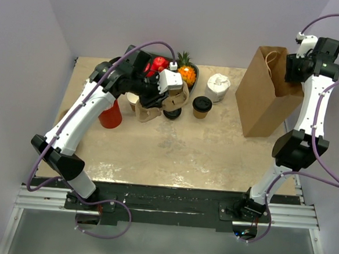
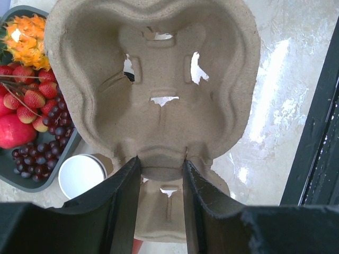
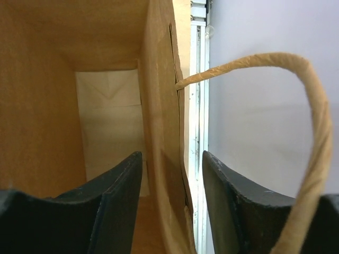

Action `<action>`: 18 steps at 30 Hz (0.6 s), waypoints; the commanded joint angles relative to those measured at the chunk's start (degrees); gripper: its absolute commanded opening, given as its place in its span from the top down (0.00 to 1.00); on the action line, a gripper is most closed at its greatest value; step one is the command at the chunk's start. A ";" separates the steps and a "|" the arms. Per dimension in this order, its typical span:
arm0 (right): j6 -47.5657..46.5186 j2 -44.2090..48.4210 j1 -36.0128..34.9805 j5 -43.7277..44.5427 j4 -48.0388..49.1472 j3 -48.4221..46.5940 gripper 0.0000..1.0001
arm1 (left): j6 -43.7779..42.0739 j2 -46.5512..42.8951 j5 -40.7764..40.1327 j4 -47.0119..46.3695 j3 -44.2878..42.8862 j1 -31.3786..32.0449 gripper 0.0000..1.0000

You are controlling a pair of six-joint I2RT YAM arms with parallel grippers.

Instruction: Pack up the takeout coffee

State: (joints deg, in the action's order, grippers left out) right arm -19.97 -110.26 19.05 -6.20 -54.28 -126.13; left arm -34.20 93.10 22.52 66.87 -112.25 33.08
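The takeout coffee [image 1: 202,106], a small brown cup with a black lid, stands mid-table to the left of the paper bag [image 1: 267,99]. My left gripper [image 1: 160,97] [image 2: 160,161] is shut on the middle ridge of a moulded pulp cup carrier [image 2: 159,69] [image 1: 149,113], held just left of the coffee. My right gripper [image 1: 294,70] [image 3: 172,156] is at the bag's top right edge. Its jaws are open and straddle the bag wall [image 3: 161,106], with a gap on the outer side. The bag's inside shows empty.
A dark fruit tray [image 1: 195,76] [image 2: 53,177] sits at the back. A lidless white-inside cup [image 2: 82,174] stands below the carrier. A red cup [image 1: 110,115] is to the left, a white bundle [image 1: 217,87] near the bag. A twisted paper handle [image 3: 312,132] loops by my right finger.
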 commanded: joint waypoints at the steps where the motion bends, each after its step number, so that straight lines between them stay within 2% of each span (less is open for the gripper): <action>1: -0.07 2.41 0.20 -1.62 1.46 -2.02 0.50 | -0.87 0.06 0.06 -1.75 -0.08 0.41 1.00; 2: 0.01 2.42 0.20 -1.63 1.46 -1.93 0.53 | -0.96 0.15 -0.02 -1.74 -0.08 0.49 1.00; 7: 0.19 3.82 0.20 -1.28 1.81 -0.70 0.79 | -1.05 0.33 0.15 -1.83 -0.17 0.58 1.00; 8: 0.28 4.43 0.20 -1.19 1.81 -0.35 0.91 | -1.14 0.33 0.24 -1.83 -0.17 0.67 1.00; 9: 0.28 4.61 0.20 -1.10 1.90 -0.26 0.94 | -1.22 0.33 0.33 -1.83 -0.17 0.76 1.00; 11: 0.28 6.18 0.20 -1.36 2.51 0.52 0.99 | -1.05 0.33 0.24 -2.53 -0.51 0.67 1.00; 18: -6.30 16.10 0.11 -4.35 5.85 9.66 1.00 | -2.28 -0.64 3.92 -8.15 -2.72 1.28 1.00</action>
State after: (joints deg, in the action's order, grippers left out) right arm -21.76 -102.85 19.09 -7.64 -52.77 -120.40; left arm -34.35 93.47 22.92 64.99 -112.33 33.52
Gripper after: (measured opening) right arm 0.019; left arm 0.392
